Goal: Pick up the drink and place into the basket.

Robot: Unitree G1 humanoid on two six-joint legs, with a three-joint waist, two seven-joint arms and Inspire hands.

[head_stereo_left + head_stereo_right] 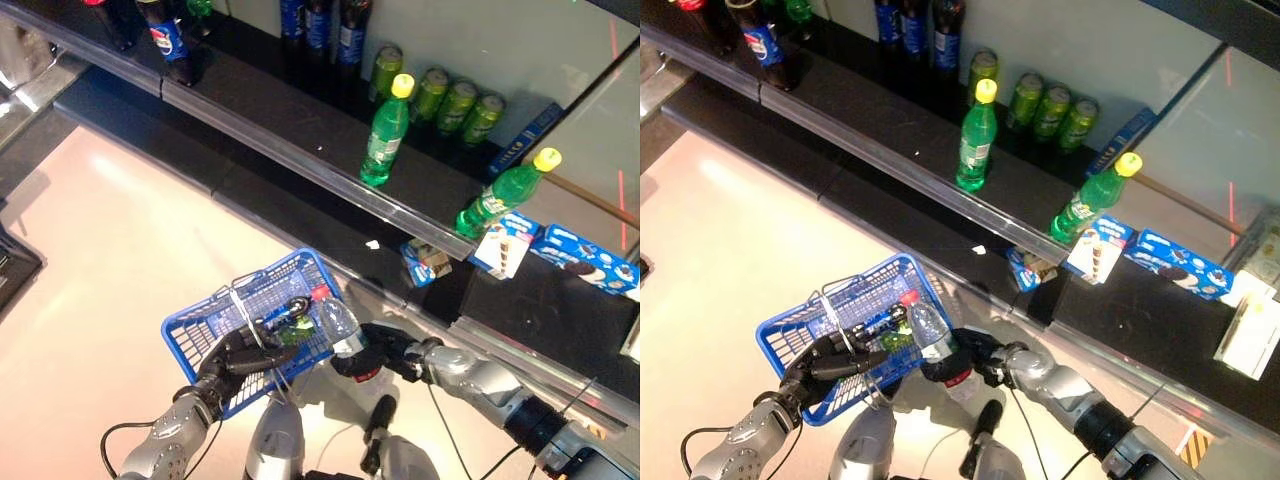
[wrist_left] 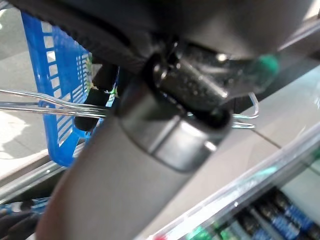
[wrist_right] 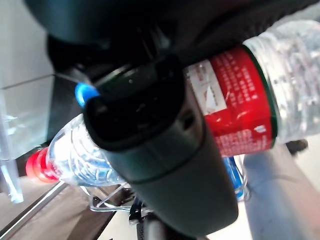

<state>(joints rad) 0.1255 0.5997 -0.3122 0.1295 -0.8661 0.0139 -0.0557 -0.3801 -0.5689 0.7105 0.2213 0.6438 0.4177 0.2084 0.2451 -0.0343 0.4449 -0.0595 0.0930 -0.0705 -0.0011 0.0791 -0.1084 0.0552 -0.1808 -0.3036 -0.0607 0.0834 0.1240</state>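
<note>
Half done: the right hand [image 1: 385, 350] grips the water bottle [image 1: 338, 325] over the blue basket [image 1: 200, 330], whose handle [image 1: 245, 310] the left hand [image 1: 235, 360] clasps; release remains.

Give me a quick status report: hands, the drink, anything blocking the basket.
Right robot hand shut on the water bottle, cap end over the rim of the blue basket. Left robot hand shut on the basket's wire handle. A green bottle already lies inside; nothing blocks the drop.

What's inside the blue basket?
Inside the basket lies a dark bottle beside something green. The water bottle in the right hand covers the rest.
</note>
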